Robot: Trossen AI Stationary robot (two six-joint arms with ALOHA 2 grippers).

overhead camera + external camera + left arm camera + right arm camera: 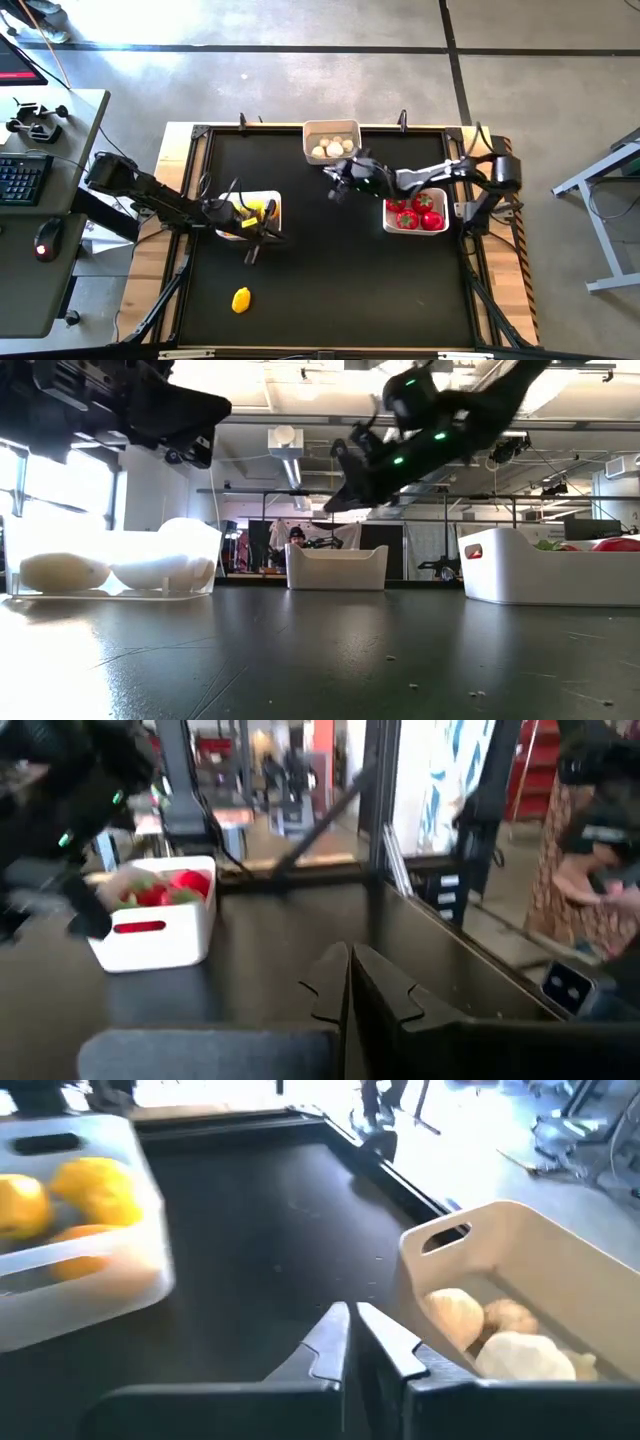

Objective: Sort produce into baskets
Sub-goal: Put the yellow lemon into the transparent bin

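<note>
From above I see my left gripper (252, 250) hanging just off the near edge of the lemon basket (272, 200), fingers clenched together on nothing; its wrist camera shows the two fingertips (345, 982) pressed flat against each other over bare black mat. My right gripper (335, 190) sits between the garlic basket (331, 128) and the tomato basket (390, 222), also clenched and empty, its fingers (345, 1342) meeting in the right wrist view, with the garlic bulbs (490, 1332) just beside them. The garlic basket stands at the far edge of the table (340, 290), the tomato basket at the right side with red tomatoes (418, 210) piled in it, and the lemon basket at the left holding several yellow pieces (70, 1205). One lemon (241, 299) still lies loose on the mat, near the front edge and well apart from every basket; nothing stands between it and my left gripper. Off the table to the left is a desk with a keyboard (22, 178) and a mouse (46, 240). In the level view a person (296, 536) shows far back in the room, and in the left wrist view someone's hand (590, 880) appears beyond the table frame.
</note>
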